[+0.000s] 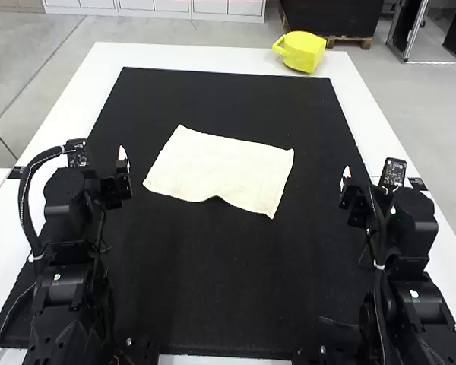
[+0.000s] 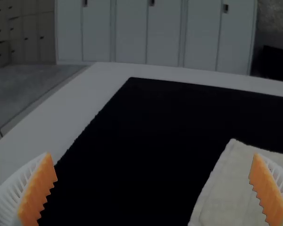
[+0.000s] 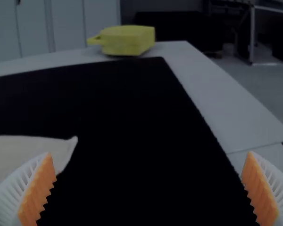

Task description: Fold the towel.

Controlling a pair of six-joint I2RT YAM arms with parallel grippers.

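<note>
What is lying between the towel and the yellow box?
Bare black mat, then a narrow strip of white table, lie between the towel and the yellow box; the high view shows this.

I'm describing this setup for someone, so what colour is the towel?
Cream, an off-white; the towel shows best in the high view.

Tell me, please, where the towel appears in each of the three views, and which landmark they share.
High view: the cream towel lies above the picture's centre, between the two arms.
Left wrist view: part of the towel shows, partly behind one finger of the left end effector.
Right wrist view: one corner portion of the towel shows, nearer than the yellow container.
Shared landmark: the black mat under the towel.
</note>
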